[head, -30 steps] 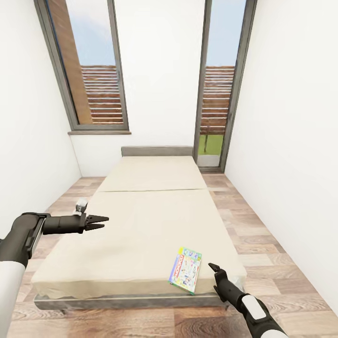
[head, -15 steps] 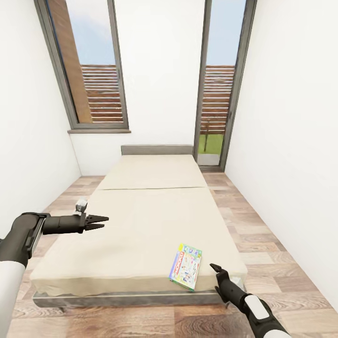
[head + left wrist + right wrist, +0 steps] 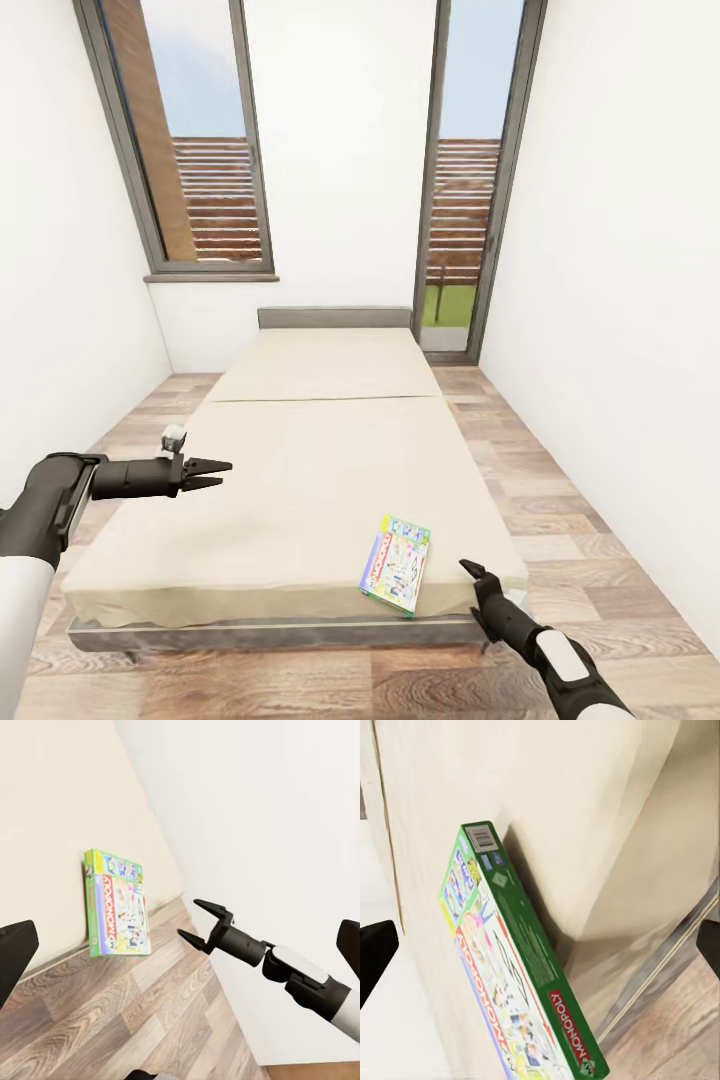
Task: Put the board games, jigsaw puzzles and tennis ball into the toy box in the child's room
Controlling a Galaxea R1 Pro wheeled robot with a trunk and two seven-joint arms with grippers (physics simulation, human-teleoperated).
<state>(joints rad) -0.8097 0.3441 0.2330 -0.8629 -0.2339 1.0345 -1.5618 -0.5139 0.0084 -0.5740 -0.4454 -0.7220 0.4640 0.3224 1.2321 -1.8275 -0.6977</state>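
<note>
Right hand [image 3: 474, 573] first: we see it just off the near right corner of the bed [image 3: 300, 470], fingers spread and grasping nothing, low beside the mattress edge. Against the views of a second ago it has slid outward and down, away from the board game [image 3: 396, 563], and the whole head view has shifted a little, so our base or trunk has probably moved too. We read this as lining up for a pick rather than a retreat, since the right wrist view looks straight along the box's green edge [image 3: 529, 975] where it rests on the beige cover near the bed's corner.

That board game is the pale box with the red Monopoly band, lying flat on the bed close to its near right corner, touching nothing but the mattress. The left wrist view shows it [image 3: 116, 904] from the side, with the right hand [image 3: 201, 921] just beyond the bed's edge from it.

Left hand [image 3: 222, 473] hangs over the bed's left edge, well apart from the box, unchanged, its fingers released and carrying nothing.

Counting: one board game on the bed, though the task names two there. One bed, two hands. Behind the bed's headboard stand two tall windows [image 3: 195, 140].
</note>
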